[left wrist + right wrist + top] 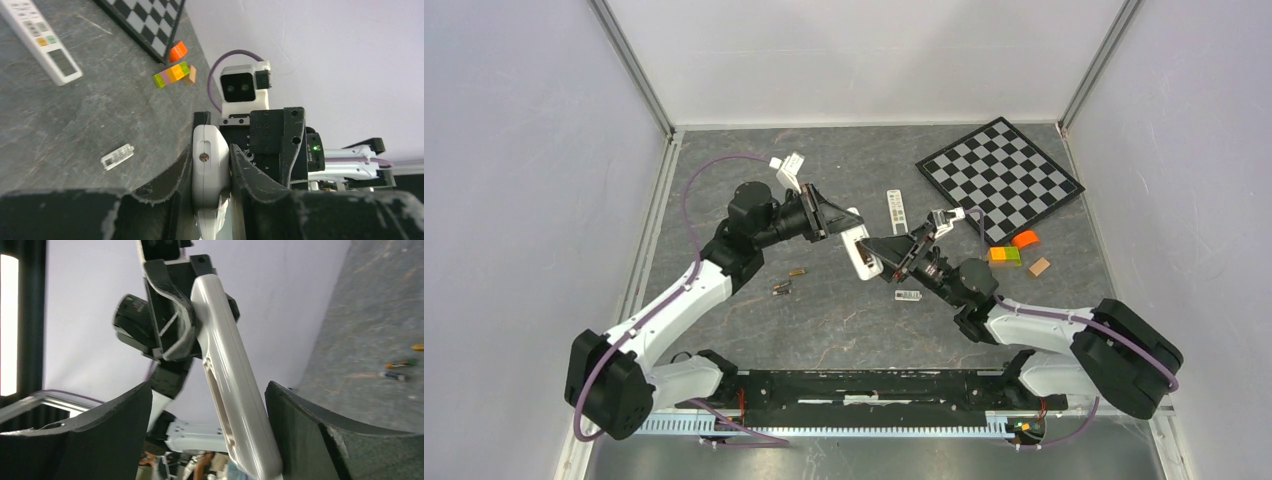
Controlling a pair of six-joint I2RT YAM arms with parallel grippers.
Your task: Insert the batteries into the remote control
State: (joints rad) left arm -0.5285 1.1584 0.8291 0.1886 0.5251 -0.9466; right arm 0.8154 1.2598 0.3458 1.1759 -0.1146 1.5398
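The left gripper (212,187) is clamping the remote control (209,150) between its two fingers, which are closed only as far as the white body lets them. It is holding the remote by one end, off the table (824,335), with the free end pointing toward the other arm.

The right gripper (209,390) is standing wide open and gripping nothing. The free end of the remote is passing between its fingers: there is a clear gap on one side, and the remote is running very close to the other finger. Whether it is touching that finger cannot be told.

The batteries (781,289) are lying loose on the table just beside the left arm's forearm, below and to the left of the held remote, well apart from both grippers.

A small white cover piece (908,295) is lying flat on the table near the right gripper. A second remote (894,212) is resting further back, and beyond it a chessboard (999,170) is lying at an angle. A few coloured blocks (1005,256) are sitting just beside the board's near corner.
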